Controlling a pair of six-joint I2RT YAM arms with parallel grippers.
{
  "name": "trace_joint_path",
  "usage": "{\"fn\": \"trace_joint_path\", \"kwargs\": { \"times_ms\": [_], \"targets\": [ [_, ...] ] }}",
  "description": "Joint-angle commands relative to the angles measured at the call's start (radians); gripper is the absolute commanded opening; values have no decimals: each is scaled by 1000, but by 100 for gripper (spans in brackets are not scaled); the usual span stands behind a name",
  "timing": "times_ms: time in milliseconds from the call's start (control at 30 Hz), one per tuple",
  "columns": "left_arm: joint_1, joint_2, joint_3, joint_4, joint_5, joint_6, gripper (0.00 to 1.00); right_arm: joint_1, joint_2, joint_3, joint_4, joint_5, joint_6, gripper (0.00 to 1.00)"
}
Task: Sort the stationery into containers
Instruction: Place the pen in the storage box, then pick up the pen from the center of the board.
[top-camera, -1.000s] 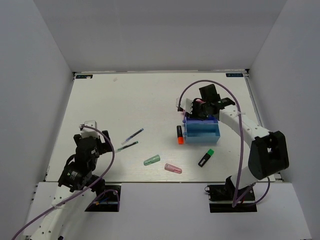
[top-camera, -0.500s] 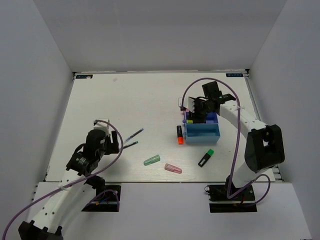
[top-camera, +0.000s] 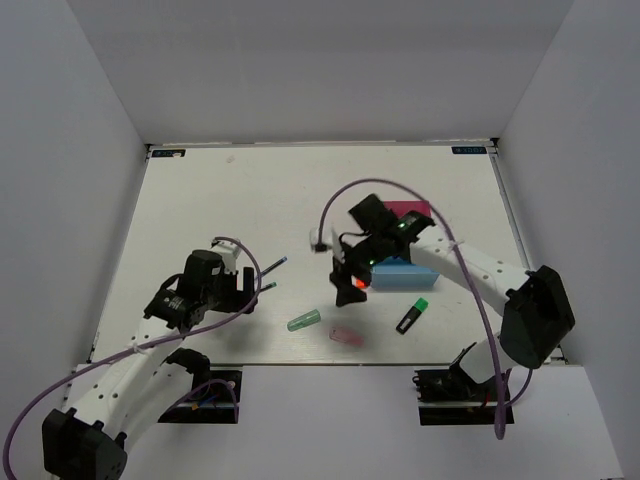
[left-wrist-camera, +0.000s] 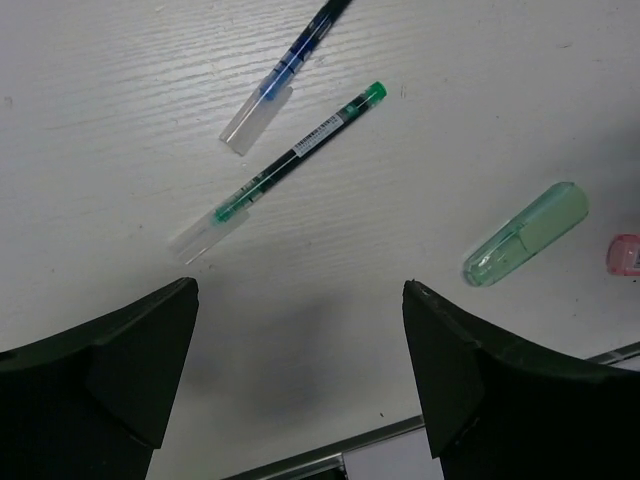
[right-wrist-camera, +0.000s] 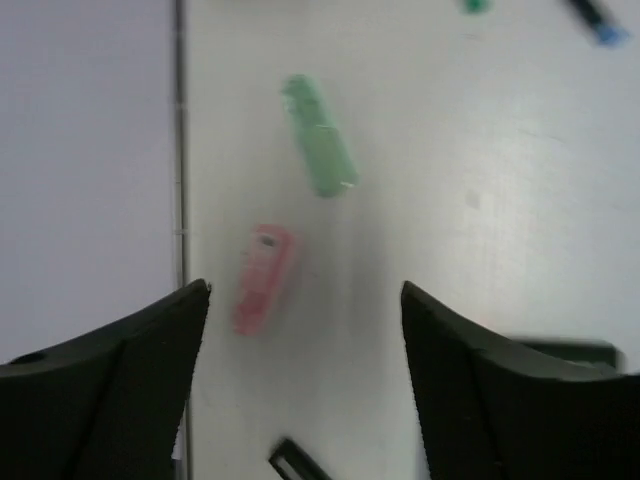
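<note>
Left end effector (left-wrist-camera: 300, 370): spread wide; green-tipped pen (left-wrist-camera: 290, 160) is seen above it, at frame centre.
Right end effector (right-wrist-camera: 305, 380): spread wide; pink capsule (right-wrist-camera: 262, 278) is seen just above the gap, left of centre.

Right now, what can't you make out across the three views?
Orange highlighter, top view: right gripper covers it; only the orange end shows.
Bins, top view: right arm crosses them; contents and middle hidden.
Blue pen, left wrist view: top edge cuts off one end.
Pink capsule, left wrist view: right edge cuts it off.
Right wrist view: blurred; dark shape at its bottom edge unidentifiable.
</note>
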Motion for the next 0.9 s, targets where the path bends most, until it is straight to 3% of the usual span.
{"fn": "trace_joint_path", "kwargs": {
  "times_ms": [0, 100, 300, 500, 767, 800, 867],
  "targets": [
    [1, -15, 43, -14, 29, 14, 93, 142, 19, -60, -48, -32, 90, 82],
    [2, -54, 31, -21, -31, 6, 94, 212, 56, -55, 4, 30, 76, 82],
    [4, -94, 18, -14, -63, 5, 92, 219, 72, -26, 39, 116, 81, 75],
    [2, -66, 29, -31, -53, 6, 87, 216, 32, -69, 1, 359, -28, 56],
    [2, -40, 34, -24, -16, 28, 84, 215, -41, -100, -42, 460, -8, 55],
    [2, -37, 31, -16, 16, 70, 83, 212, -47, -101, -51, 495, -24, 55],
    [1, -19, 29, 16, 53, 123, 60, 203, -67, -110, -96, 511, -44, 50]
  ]
}}
